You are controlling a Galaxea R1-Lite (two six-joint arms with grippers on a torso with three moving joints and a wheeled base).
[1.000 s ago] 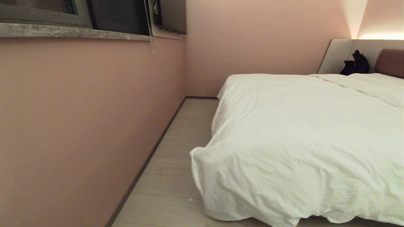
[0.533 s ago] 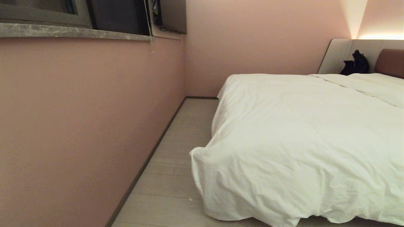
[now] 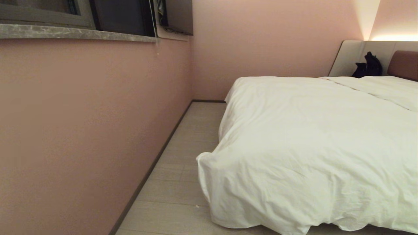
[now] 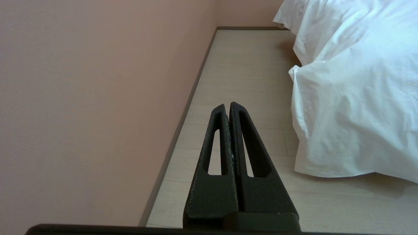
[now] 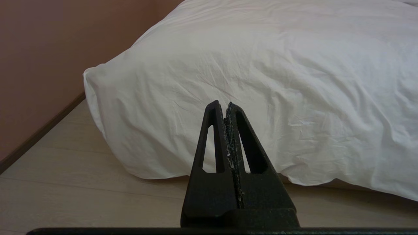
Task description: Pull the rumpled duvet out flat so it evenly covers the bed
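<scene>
Both my end effectors are clenched on nothing: the duvet [image 5: 261, 81] draped over the bed's foot lies at twelve o'clock of my right end effector [image 5: 225, 106], nearer than my left end effector [image 4: 227, 106].

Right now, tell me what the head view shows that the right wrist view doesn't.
Only the head view shows the window ledge, the headboard, a dark object against it and the pillows. Only the right wrist view shows the right gripper, shut and empty, short of the bed. Both show the duvet draped over the bed's corner, the floor and the pink wall.
</scene>
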